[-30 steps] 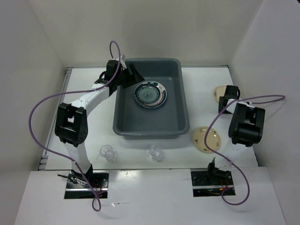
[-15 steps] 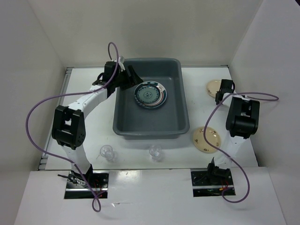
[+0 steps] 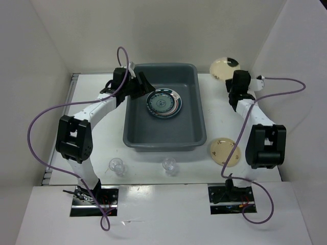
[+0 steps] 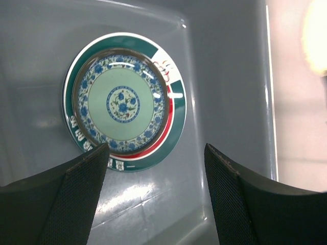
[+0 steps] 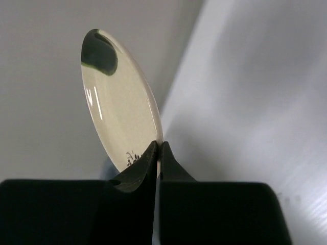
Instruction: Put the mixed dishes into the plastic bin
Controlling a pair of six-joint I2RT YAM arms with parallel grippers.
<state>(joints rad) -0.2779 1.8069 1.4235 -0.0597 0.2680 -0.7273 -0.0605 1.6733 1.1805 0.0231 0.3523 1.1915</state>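
Both sides | left pincer [image 4: 156,150] agape, empty, over green-rimmed plate [image 4: 124,101] | right pincer [image 5: 158,149] clamped on tan plate [image 5: 116,104] | rim marks [image 4: 82,133] illegible

Grey bin [image 3: 153,133], green-rimmed plate [image 3: 163,103], tan plate [image 3: 223,67]

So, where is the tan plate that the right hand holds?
In the top view, the tan plate is at the far right, beyond the far right corner of the plastic bin, pinched by its rim in the right hand.
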